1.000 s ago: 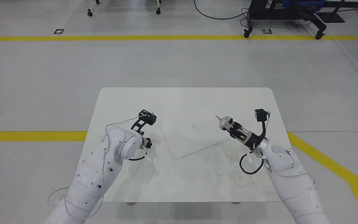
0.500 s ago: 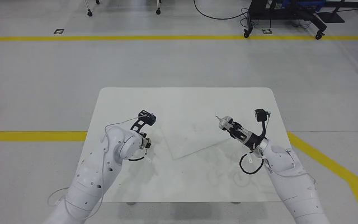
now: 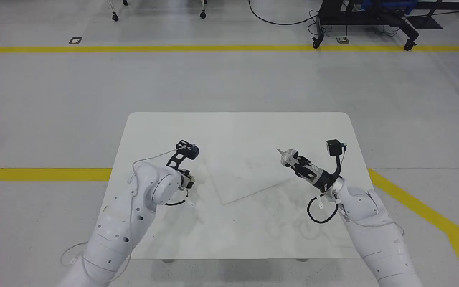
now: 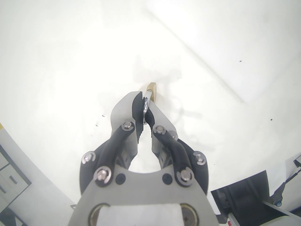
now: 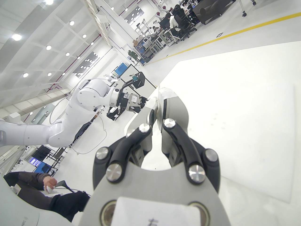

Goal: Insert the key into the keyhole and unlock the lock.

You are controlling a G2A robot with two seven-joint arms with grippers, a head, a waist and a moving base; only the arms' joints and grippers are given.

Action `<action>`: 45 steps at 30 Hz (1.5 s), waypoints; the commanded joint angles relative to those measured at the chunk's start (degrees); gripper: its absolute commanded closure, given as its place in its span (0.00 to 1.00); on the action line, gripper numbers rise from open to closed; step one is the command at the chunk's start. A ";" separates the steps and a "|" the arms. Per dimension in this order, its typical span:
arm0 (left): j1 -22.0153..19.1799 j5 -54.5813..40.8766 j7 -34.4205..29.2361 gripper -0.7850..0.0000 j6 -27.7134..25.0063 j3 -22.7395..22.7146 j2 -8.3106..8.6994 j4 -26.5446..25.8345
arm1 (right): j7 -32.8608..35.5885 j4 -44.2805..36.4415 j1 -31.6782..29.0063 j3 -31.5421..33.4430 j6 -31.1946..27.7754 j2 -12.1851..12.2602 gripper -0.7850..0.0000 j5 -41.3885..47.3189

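Clamped firmly in the left gripper [image 4: 144, 101], by its silver metal end: the lock [image 4: 152, 90], brass body just past the fingertips, low over the table [image 3: 237, 129], left of the middle. Pressed together as well at the right gripper [image 5: 158, 98], on a thin pale piece, probably the key [image 5: 151, 101]. Well apart from the lock, to the right and somewhat higher, and aimed with its length toward the back left, past the left gripper. Cannot tell the face with the keyhole. Probably asks first for turning the lock toward the key, then for a straight approach from the right.
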 commanded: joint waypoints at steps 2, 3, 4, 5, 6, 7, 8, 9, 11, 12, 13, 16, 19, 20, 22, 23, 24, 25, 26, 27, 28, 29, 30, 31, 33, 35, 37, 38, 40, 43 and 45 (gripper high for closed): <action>1.11 -3.92 4.46 1.00 2.40 -2.60 -0.02 -0.79 | 0.00 0.00 0.00 0.00 0.00 0.00 1.00 0.00; 1.81 -6.41 6.54 1.00 3.06 -3.97 -0.02 -1.10 | 0.00 0.00 0.00 0.00 0.00 0.00 1.00 0.00; 2.62 -8.93 8.81 1.00 3.42 -5.45 0.02 -1.39 | 0.00 0.00 0.00 0.00 0.00 0.00 1.00 0.00; 3.50 -11.48 10.92 1.00 3.54 -6.93 0.07 -1.79 | 0.00 0.00 0.00 0.00 0.00 0.00 1.00 0.00; 4.52 -14.39 12.94 1.00 3.28 -8.41 0.12 -2.18 | 0.00 0.00 0.00 0.00 0.00 0.00 1.00 0.00; 5.64 -17.79 14.98 1.00 2.70 -9.94 0.15 -2.49 | 0.00 0.00 0.00 0.00 0.00 0.00 1.00 0.00; 6.77 -21.59 16.66 1.00 1.63 -11.33 0.16 -2.80 | 0.00 0.00 0.00 0.00 0.00 0.00 1.00 0.00; 7.81 -24.91 18.06 1.00 0.48 -12.50 0.18 -3.06 | 0.00 0.00 0.00 0.00 0.00 0.00 1.00 0.00; 9.56 -30.76 20.35 1.00 -1.48 -13.92 0.11 -3.58 | 0.00 0.00 0.00 0.00 0.00 0.00 1.00 0.00; 10.29 -33.60 21.23 1.00 -2.55 -14.07 0.00 -4.01 | 0.00 0.00 0.00 0.00 0.00 0.00 1.00 0.00; 10.93 -35.99 22.23 1.00 -3.49 -14.03 -0.12 -4.47 | 0.00 0.00 0.00 0.00 0.00 0.00 1.00 0.00; 12.61 -42.67 25.02 1.00 -3.85 -13.98 -0.51 -5.48 | 0.00 0.00 0.00 0.00 0.00 0.00 1.00 0.00; 12.76 -43.00 25.17 1.00 -3.63 -14.05 -0.52 -5.67 | 0.00 0.00 0.00 0.00 0.00 0.00 1.00 0.00; 12.76 -43.00 25.17 1.00 -3.63 -14.05 -0.52 -5.67 | 0.00 0.00 0.00 0.00 0.00 0.00 1.00 0.00; 12.76 -43.00 25.17 1.00 -3.63 -14.05 -0.52 -5.67 | 0.00 0.00 0.00 0.00 0.00 0.00 1.00 0.00; 12.76 -43.00 25.17 1.00 -3.63 -14.05 -0.52 -5.67 | 0.00 0.00 0.00 0.00 0.00 0.00 1.00 0.00; 12.76 -43.00 25.17 1.00 -3.63 -14.05 -0.52 -5.67 | 0.00 0.00 0.00 0.00 0.00 0.00 1.00 0.00; 12.76 -43.00 25.17 1.00 -3.63 -14.05 -0.52 -5.67 | 0.00 0.00 0.00 0.00 0.00 0.00 1.00 0.00; 12.76 -43.00 25.17 1.00 -3.63 -14.05 -0.52 -5.67 | 0.00 0.00 0.00 0.00 0.00 0.00 1.00 0.00; 12.88 -42.76 25.32 1.00 -3.63 -13.91 -0.52 -5.73 | 0.00 0.00 0.00 0.00 0.00 0.00 1.00 0.00; 13.37 -41.60 25.78 1.00 -3.55 -12.95 -0.57 -5.95 | 0.00 0.00 0.00 0.00 0.00 0.00 1.00 0.00; 13.74 -43.84 25.57 1.00 -4.41 -11.80 -0.82 -5.94 | 0.00 0.00 0.00 0.00 0.00 0.00 1.00 0.00; 13.79 -48.82 25.90 1.00 -5.70 -11.45 -1.15 -4.91 | -0.95 -0.51 -0.19 -0.04 0.84 -0.09 1.00 0.39; 13.33 -52.10 26.43 1.00 -6.79 -11.30 -1.39 -3.15 | -1.63 -0.90 -0.14 -0.37 1.70 -0.23 1.00 0.57; 12.01 -59.13 26.83 1.00 -9.97 -10.23 -2.04 0.21 | -2.88 -0.44 0.75 -1.85 3.92 -0.74 1.00 1.08; 10.09 -65.19 26.89 1.00 -13.07 -8.88 -2.75 4.00 | -4.57 0.93 2.49 -3.82 6.90 -1.49 1.00 1.54; 8.08 -71.34 27.41 1.00 -16.63 -7.47 -3.59 7.52 | -6.87 2.45 4.31 -5.44 9.00 -2.31 1.00 3.11; 7.05 -73.87 27.62 1.00 -18.47 -6.73 -4.01 9.17 | -7.92 2.98 5.11 -6.09 9.70 -2.70 1.00 4.11; 5.32 -79.64 28.04 1.00 -22.34 -5.24 -4.95 12.17 | -9.10 4.05 6.48 -7.14 10.61 -3.35 1.00 6.17; 3.45 -86.59 25.44 1.00 -24.72 -2.70 -6.10 15.47 | -10.85 4.78 8.09 -7.62 11.61 -3.82 1.00 5.49; 3.45 -86.59 25.44 1.00 -24.72 -2.70 -6.10 15.47 | -11.10 4.62 8.27 -7.48 11.75 -3.79 1.00 4.53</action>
